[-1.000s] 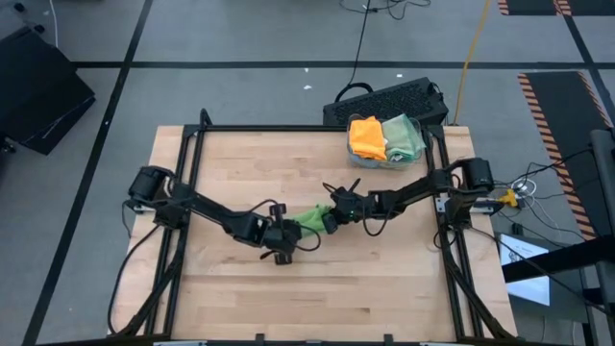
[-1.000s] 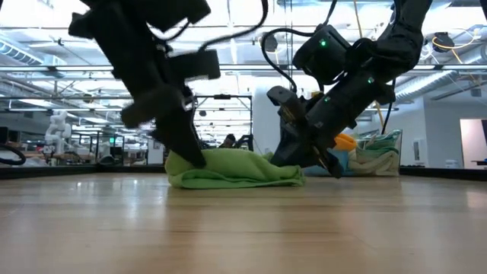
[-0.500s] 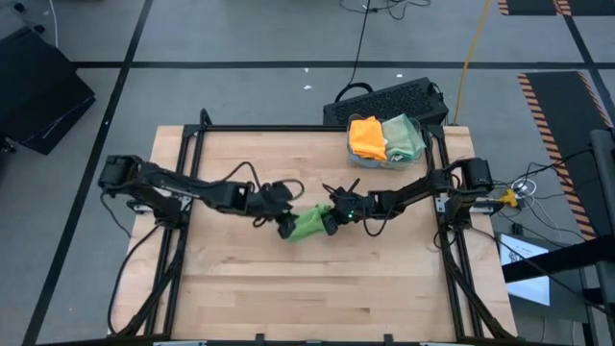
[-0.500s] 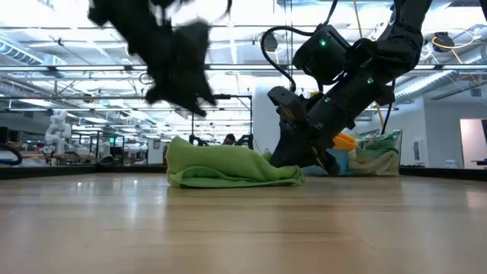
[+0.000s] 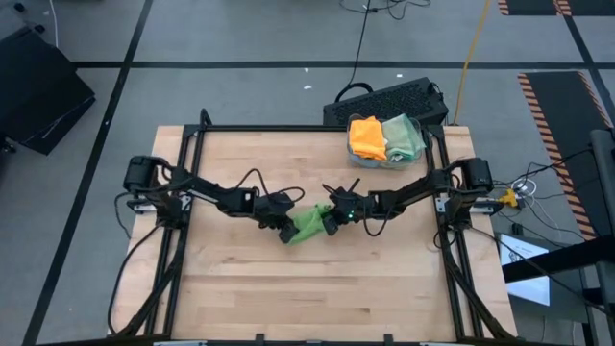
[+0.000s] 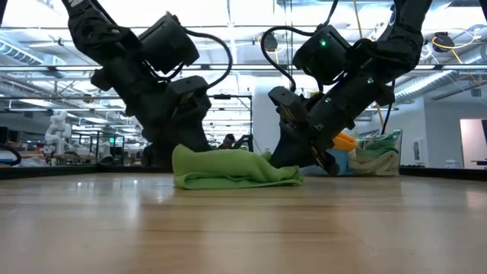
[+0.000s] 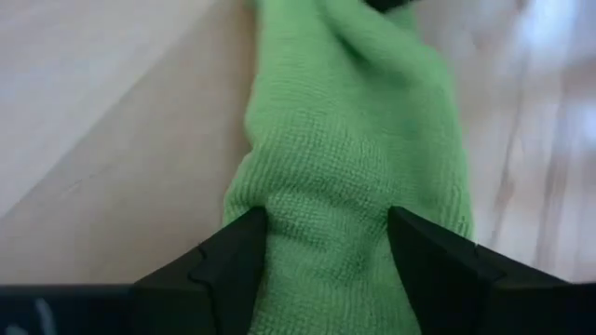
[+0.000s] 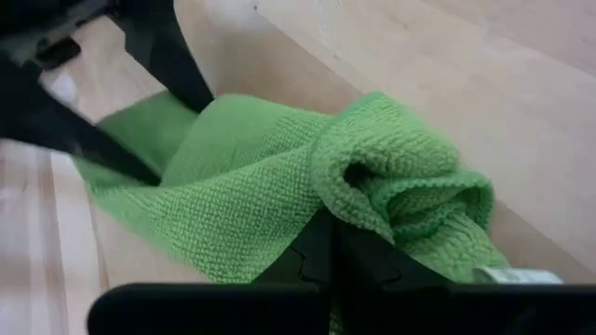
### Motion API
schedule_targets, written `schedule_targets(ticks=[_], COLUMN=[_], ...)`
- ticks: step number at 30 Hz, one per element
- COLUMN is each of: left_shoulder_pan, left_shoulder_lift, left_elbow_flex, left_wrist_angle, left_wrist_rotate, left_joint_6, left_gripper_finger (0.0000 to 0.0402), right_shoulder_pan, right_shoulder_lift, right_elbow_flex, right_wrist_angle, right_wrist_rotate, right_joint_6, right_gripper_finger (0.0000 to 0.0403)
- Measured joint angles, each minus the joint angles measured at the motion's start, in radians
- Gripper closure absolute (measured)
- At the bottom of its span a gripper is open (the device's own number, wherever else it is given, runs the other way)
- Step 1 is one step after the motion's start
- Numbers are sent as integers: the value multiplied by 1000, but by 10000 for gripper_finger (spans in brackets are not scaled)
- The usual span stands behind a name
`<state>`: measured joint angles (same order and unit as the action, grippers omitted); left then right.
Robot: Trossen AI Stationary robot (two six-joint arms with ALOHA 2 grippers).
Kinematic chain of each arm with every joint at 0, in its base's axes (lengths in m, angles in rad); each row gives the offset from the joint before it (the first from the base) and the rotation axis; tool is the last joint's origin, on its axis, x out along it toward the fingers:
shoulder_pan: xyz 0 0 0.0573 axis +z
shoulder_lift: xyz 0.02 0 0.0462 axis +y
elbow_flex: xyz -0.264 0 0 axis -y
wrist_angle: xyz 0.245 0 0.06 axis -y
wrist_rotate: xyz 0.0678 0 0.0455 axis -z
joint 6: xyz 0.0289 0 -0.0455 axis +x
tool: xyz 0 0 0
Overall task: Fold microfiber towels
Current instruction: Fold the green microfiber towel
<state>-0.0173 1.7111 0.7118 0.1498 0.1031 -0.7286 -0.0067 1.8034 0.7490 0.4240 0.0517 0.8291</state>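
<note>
Pinching lime towel (image 5: 309, 222): R gripper (image 5: 330, 222) (tag (image 8: 515, 275) unreadable)

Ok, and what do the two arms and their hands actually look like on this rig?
Both arms are black and jointed, with loose black cables looping alongside them. The left hand has two dark, angular, wedge-shaped fingers. The right hand is equally dark, and the right arm shows small green indicator lights on its housing in the low view. A yellow connector sits by the right arm's base.
</note>
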Motion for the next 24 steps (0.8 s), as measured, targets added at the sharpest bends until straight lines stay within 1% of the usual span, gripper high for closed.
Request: schedule_targets(ticks=[2, 3, 5, 8, 9, 10, 12, 14, 17, 19, 21, 24], left_shoulder_pan=[-24, -37, -63, -85, -87, -89, -94, -103, -108, -110, -110, -110], left_shoulder_lift=[18, 29, 33, 31, 23, 19, 19, 19, 19, 19, 19, 19], left_elbow_flex=[1, 1, 1, 0, -1, -1, -2, -2, -2, -2, -2, -2], left_wrist_angle=[8, 13, 11, 3, -3, -11, -10, -11, -11, -12, -13, -12], left_wrist_rotate=[-8, -15, -58, -115, -115, -115, -124, -142, -154, -161, -165, -170], left_joint_6=[58, 84, 125, 144, 140, 124, 97, 90, 91, 91, 87, 87], left_gripper_finger=[182, 197, 247, 349, 373, 382, 381, 379, 388, 393, 392, 384], right_shoulder_pan=[0, 0, -7, -13, -13, -14, -22, -32, -47, -53, -54, -54], right_shoulder_lift=[0, 0, -11, -58, -88, -120, -196, -274, -364, -389, -387, -333], right_elbow_flex=[0, 0, 0, 0, 0, 0, 0, 0, 0, 0, 0, 19], right_wrist_angle=[0, 2, 0, -35, -63, -88, -175, -263, -371, -371, -316, -263], right_wrist_rotate=[-1, -4, -36, -50, -43, -27, 8, 66, 130, 122, 76, 9], right_joint_6=[0, 1, 29, 80, 83, 83, 74, 65, 86, 78, 54, 52], right_gripper_finger=[403, 403, 403, 400, 396, 392, 381, 370, 357, 352, 351, 359])
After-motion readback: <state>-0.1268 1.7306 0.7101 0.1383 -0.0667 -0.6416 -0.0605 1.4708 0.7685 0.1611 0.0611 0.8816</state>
